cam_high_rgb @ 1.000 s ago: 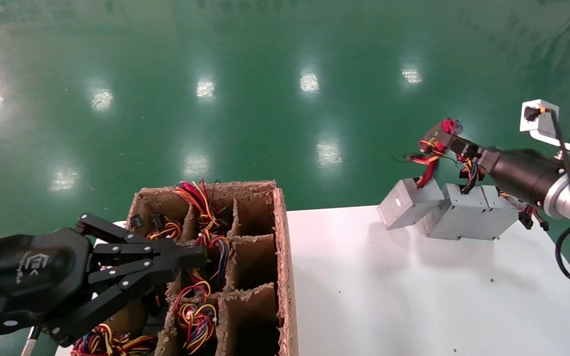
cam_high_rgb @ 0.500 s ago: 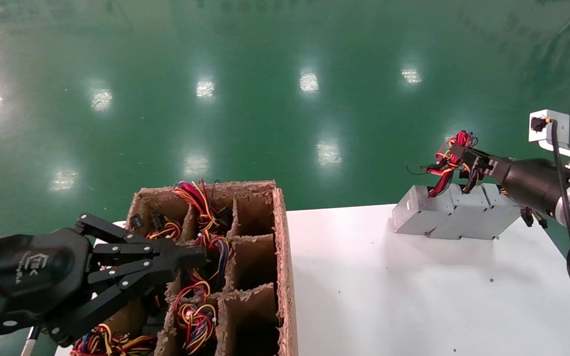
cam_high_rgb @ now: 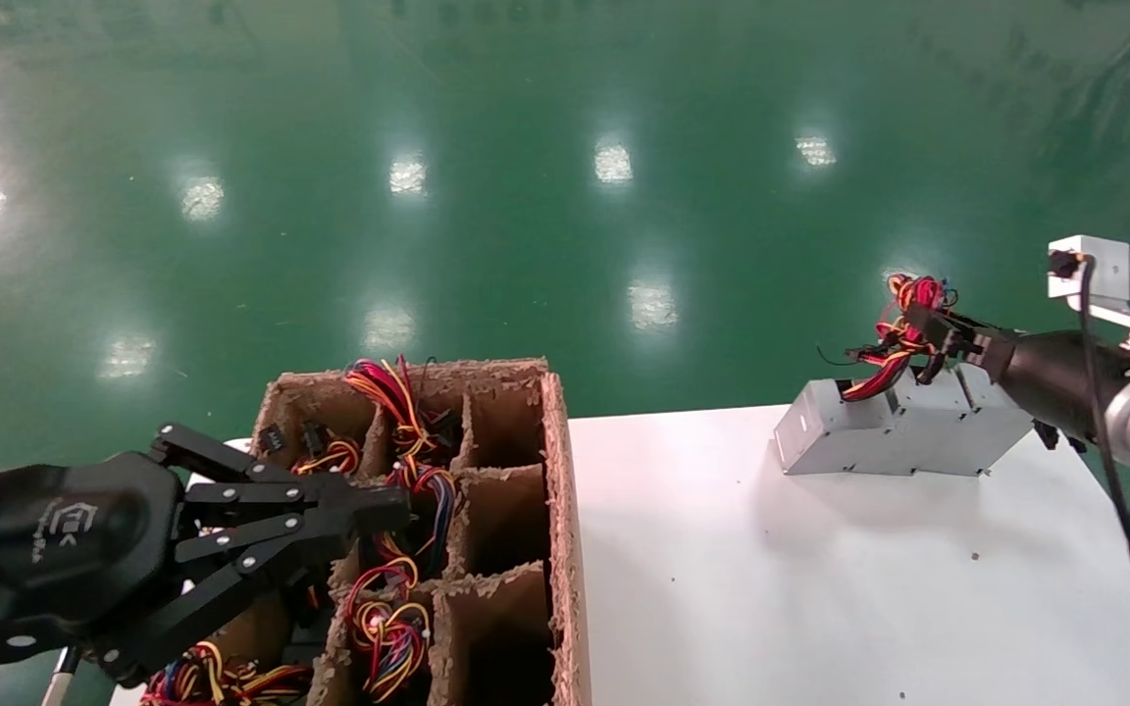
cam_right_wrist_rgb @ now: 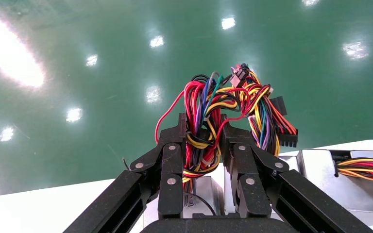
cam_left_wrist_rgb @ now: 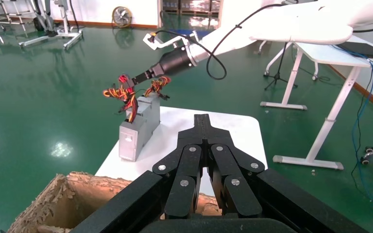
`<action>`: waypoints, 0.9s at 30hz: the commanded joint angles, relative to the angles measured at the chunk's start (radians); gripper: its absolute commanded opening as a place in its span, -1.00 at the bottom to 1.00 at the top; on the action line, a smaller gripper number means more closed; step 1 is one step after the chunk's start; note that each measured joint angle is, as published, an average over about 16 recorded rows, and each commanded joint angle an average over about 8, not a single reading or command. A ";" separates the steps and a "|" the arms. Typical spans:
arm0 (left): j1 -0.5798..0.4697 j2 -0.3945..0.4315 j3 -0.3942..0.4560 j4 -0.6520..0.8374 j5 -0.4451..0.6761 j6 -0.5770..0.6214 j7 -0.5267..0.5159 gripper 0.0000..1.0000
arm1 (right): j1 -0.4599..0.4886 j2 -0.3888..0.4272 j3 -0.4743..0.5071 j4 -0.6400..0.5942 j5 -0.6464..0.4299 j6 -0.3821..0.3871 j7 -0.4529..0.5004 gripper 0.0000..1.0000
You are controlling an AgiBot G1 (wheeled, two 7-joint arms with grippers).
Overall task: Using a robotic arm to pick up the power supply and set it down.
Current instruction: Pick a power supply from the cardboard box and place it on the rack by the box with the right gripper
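The power supply is a silver-grey metal box resting on the far right part of the white table, flush against like boxes. It also shows in the left wrist view. Its knotted red, yellow and black wire bundle rises from its top. My right gripper is shut on that bundle, a black finger on each side, with the box top just beneath. My left gripper hangs shut and empty over the cardboard crate.
Other silver boxes with their own wire bundles stand right of the power supply. A divided cardboard crate at the table's left holds several wire bundles. Green floor lies beyond the table's far edge.
My right gripper has come down and to the right with the wire bundle. The power supply, tilted and apart from the row before, now sits flat against the neighbouring boxes. The left arm is still.
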 commanded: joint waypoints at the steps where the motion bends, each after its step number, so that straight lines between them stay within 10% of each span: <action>1: 0.000 0.000 0.000 0.000 0.000 0.000 0.000 -1.00 | 0.002 -0.003 -0.008 0.002 -0.020 0.007 0.019 -1.00; 21: 0.000 0.000 0.000 0.000 0.000 0.000 0.000 -1.00 | 0.002 -0.030 -0.042 -0.032 -0.185 0.060 0.184 -1.00; 27: 0.000 0.000 0.000 0.000 0.000 0.000 0.000 -1.00 | -0.002 -0.034 -0.048 -0.030 -0.207 0.046 0.222 -0.42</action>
